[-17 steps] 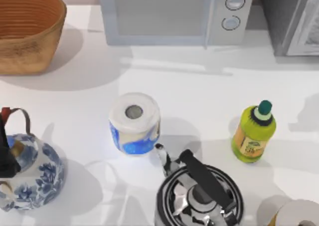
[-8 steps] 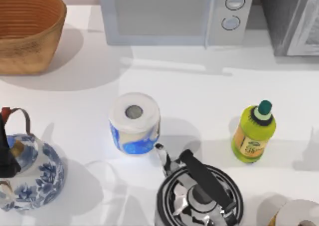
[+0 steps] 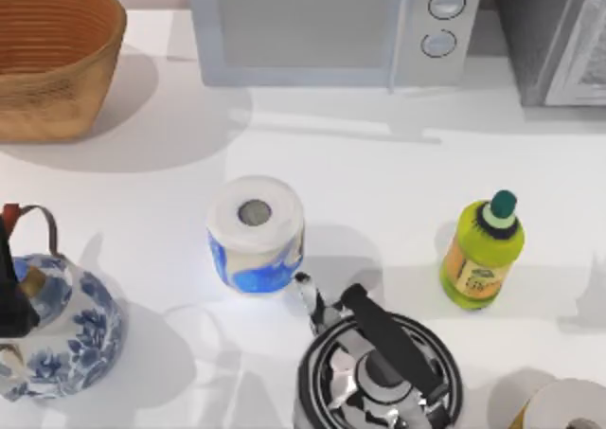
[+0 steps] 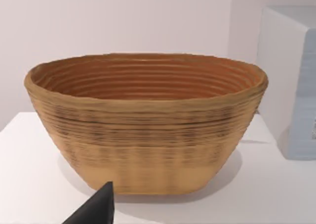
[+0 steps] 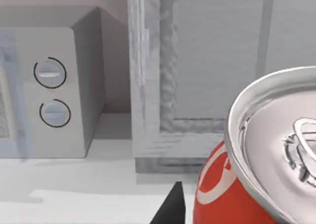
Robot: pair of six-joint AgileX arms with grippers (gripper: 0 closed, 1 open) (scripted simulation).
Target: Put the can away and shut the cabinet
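In the right wrist view a red can (image 5: 219, 192) with a silver top sits close up beside one dark fingertip (image 5: 170, 209) of my right gripper, which is shut on it. Straight ahead of the can stands the cabinet (image 5: 217, 61), its pale framed door facing that camera. In the top view the cabinet (image 3: 554, 31) is at the back right corner, cut off by the edge. A dark fingertip (image 4: 98, 206) of my left gripper shows in the left wrist view, facing the basket.
A light grey microwave (image 3: 322, 26) stands at the back, next to the cabinet. A woven basket (image 3: 47, 60) is at the back left. A paper roll (image 3: 256, 230), green bottle (image 3: 483, 254), black kettle (image 3: 379, 367) and blue-white teapot (image 3: 57, 325) crowd the table's front half.
A shadow at the table's right edge has slid toward the front. The things on the table have not moved.
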